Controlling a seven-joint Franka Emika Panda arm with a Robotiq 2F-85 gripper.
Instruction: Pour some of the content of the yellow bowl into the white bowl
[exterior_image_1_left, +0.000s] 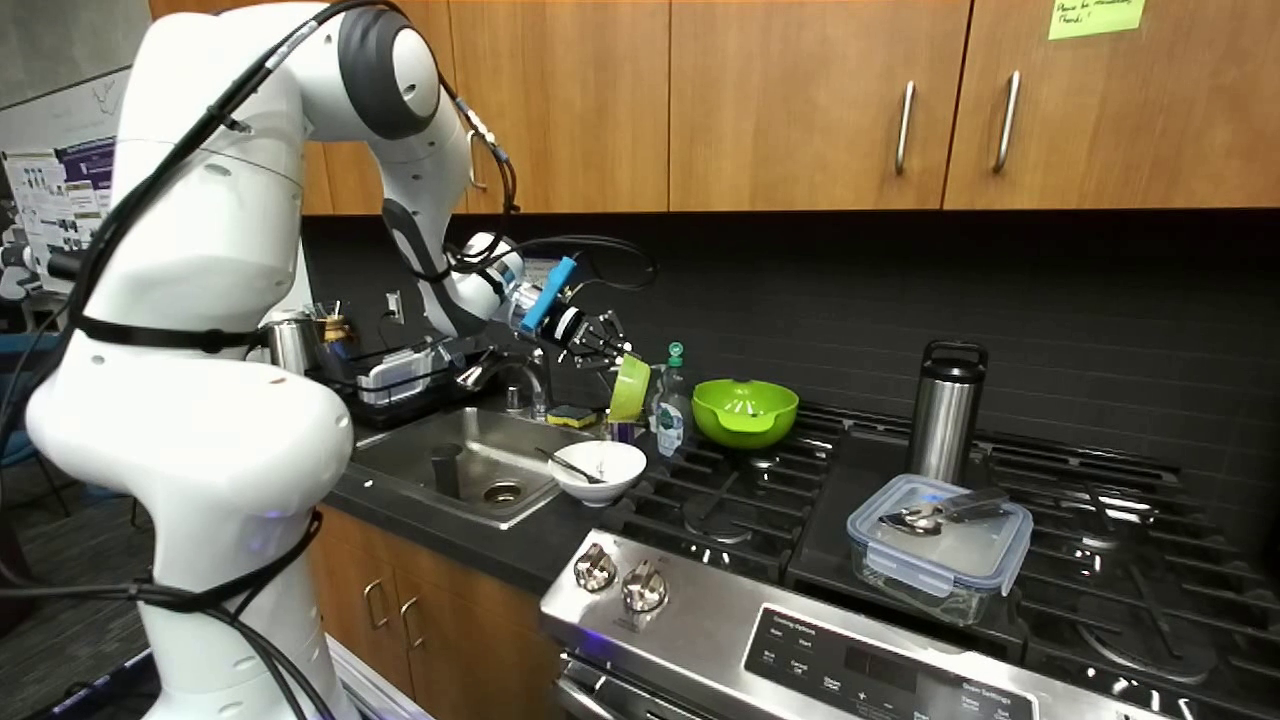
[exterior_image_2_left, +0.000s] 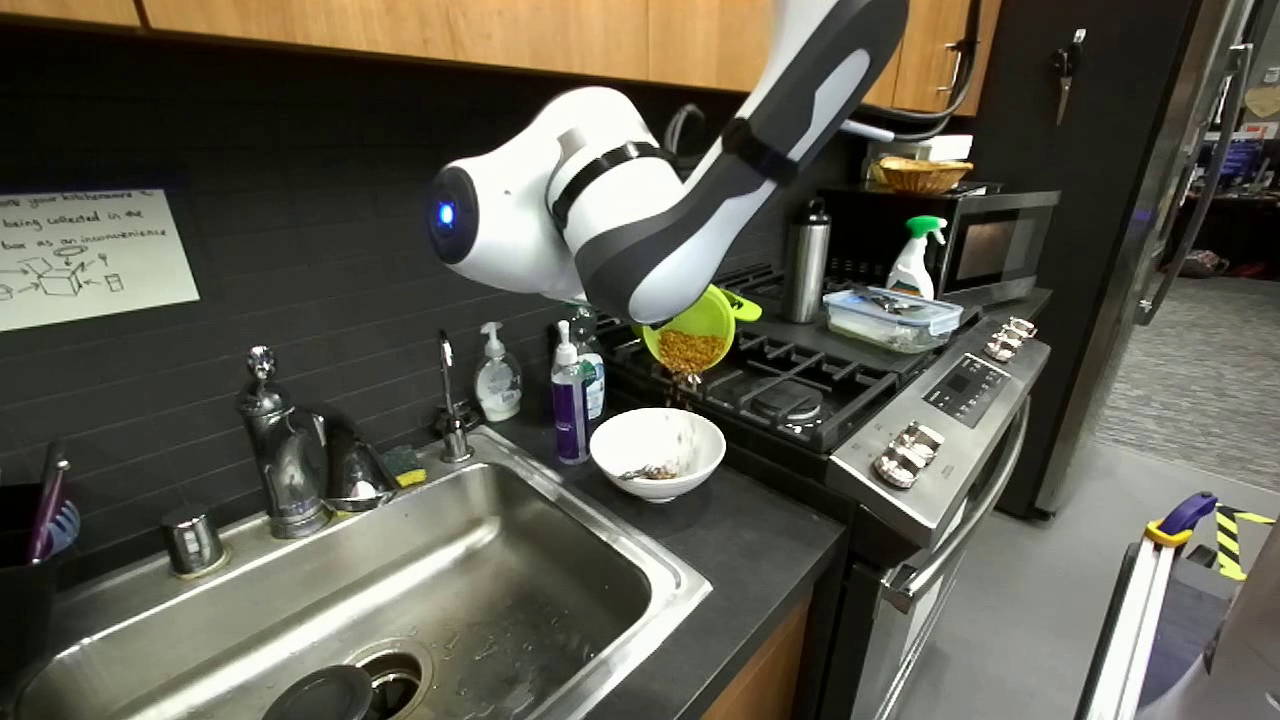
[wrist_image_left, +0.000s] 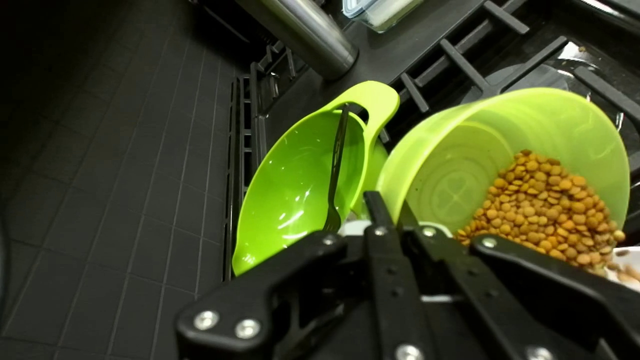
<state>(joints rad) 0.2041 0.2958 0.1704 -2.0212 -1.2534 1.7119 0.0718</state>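
The gripper (wrist_image_left: 393, 210) is tilted downward, its fingers (wrist_image_left: 378, 210) pressed nearly together and clamped. Above and behind it the wrist (exterior_image_1_left: 480, 292) is bent, and a blue bracket (exterior_image_1_left: 548, 295) is mounted just behind the gripper. The arm (exterior_image_1_left: 225, 230) is arched, its elbow (exterior_image_1_left: 385, 65) held well above the gripper, with black cables (exterior_image_1_left: 213, 117) strapped along it. A blue light (exterior_image_2_left: 446, 213) is seen on the wrist in an exterior view.

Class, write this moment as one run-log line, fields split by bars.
tool: gripping yellow bowl by its rim | yellow bowl: tilted | lentils: falling toward white bowl | white bowl: on counter, utensil in it
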